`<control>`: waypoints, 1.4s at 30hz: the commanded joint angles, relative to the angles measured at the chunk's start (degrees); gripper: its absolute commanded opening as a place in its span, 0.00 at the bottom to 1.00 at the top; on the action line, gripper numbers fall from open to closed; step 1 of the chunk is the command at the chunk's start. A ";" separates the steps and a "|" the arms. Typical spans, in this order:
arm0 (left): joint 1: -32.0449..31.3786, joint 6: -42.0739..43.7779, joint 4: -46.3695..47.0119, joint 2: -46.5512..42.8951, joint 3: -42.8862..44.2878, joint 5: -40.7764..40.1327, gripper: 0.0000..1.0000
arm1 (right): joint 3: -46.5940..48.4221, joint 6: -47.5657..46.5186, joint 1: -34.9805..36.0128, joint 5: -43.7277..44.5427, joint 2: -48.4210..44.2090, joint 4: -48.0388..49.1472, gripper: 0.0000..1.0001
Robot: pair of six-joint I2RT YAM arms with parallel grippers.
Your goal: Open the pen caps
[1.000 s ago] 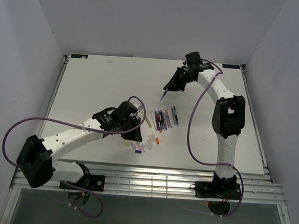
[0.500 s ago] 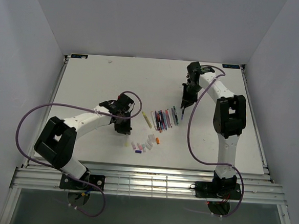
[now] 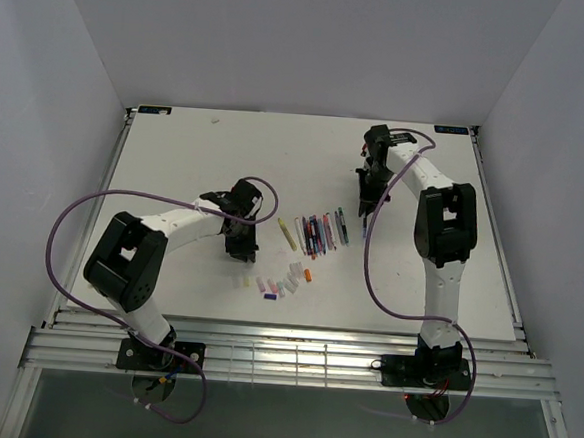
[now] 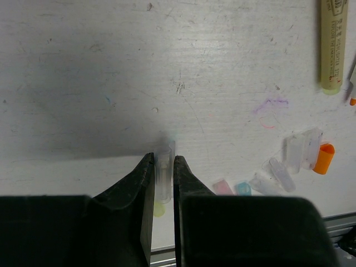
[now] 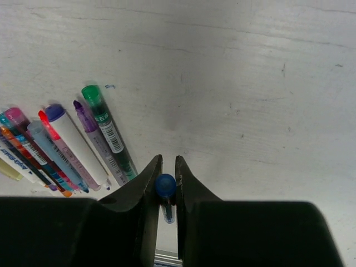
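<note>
Clear cap (image 4: 163, 186) first: it's pinched between the closed jaws of the left gripper (image 4: 163, 160), low over the table (image 4: 83, 67) and near the loose caps (image 4: 303, 151). I'd say it's bound for that pile, so the pulled caps stay together. Over on the other side, the right gripper (image 5: 167, 162) is clamped on a blue-ended pen (image 5: 165, 185), just beside the row of pens (image 5: 67, 142), probably to lay it alongside them. Whether that pen wears a cap, I can't tell.

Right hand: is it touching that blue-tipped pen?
Touching. The right wrist view shows the blue-tipped pen pinched inside the right hand, pressed against both sides with no gap.
</note>
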 commanded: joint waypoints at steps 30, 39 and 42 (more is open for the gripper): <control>4.46 -8.97 -13.66 -2.54 12.91 -8.88 0.66 | 0.46 6.17 3.04 -5.11 -5.82 2.80 0.45; 23.26 -26.80 -25.44 -6.49 18.29 -17.40 0.98 | 8.90 6.36 8.13 -12.86 -8.55 -4.84 0.48; 29.15 -34.28 -28.95 -7.55 17.85 -22.42 0.98 | 5.83 4.96 9.19 -13.82 -10.04 -5.37 0.48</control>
